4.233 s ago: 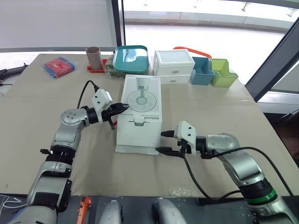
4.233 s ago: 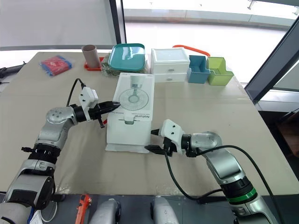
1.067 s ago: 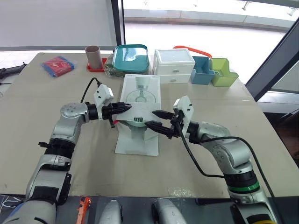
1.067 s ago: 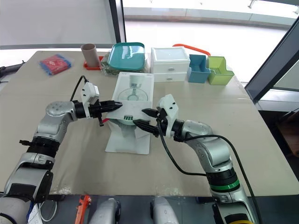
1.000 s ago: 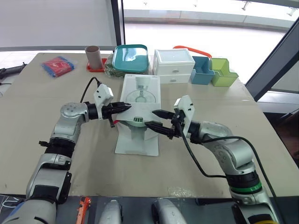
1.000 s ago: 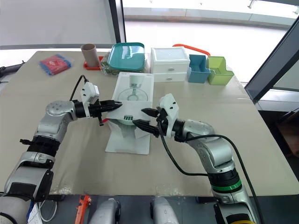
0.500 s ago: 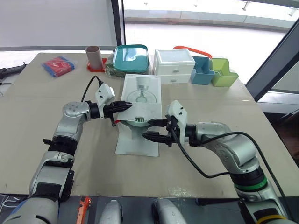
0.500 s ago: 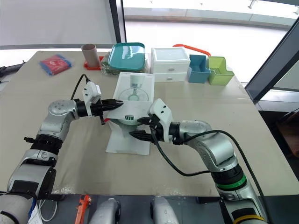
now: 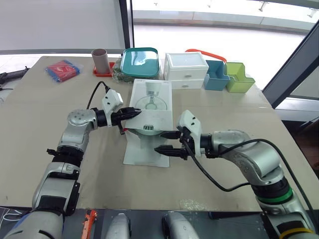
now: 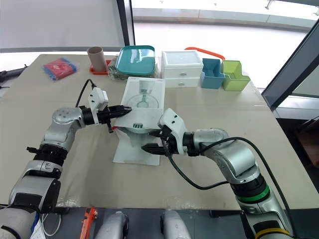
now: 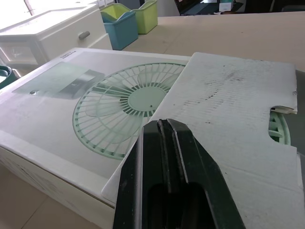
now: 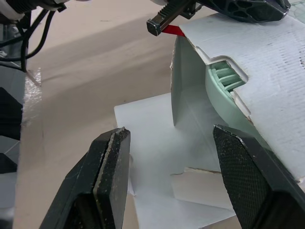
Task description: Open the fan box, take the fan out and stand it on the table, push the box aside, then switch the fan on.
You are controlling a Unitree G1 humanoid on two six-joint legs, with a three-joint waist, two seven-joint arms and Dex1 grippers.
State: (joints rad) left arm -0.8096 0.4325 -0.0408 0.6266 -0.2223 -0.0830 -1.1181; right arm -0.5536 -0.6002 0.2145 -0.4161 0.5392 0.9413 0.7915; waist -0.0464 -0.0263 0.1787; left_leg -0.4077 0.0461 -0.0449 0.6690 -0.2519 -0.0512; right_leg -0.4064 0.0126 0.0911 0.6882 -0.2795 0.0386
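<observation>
The fan box (image 9: 151, 102) lay flat mid-tabletop (image 9: 60, 149), its lid printed with a picture of a pale green fan; a line of small print near the lid's far edge was too small to read. Its near end stood open, one white flap (image 9: 144, 152) spread on the tabletop and the fan (image 12: 224, 78) showing as a green ribbed rim inside the opening. The left end effector (image 9: 135, 113) had its fingers pressed together, tips on the lid at the box's left edge. The right end effector (image 9: 167, 142) was spread wide, just beside the open end on its right. Along the far edge stood a red packet (image 9: 62, 70), a brown tube (image 9: 101, 60), a teal container (image 9: 140, 61), a white drawer unit (image 9: 185, 69), a blue bin (image 9: 216, 75) and a green bin (image 9: 238, 78), all well apart from the arms.
</observation>
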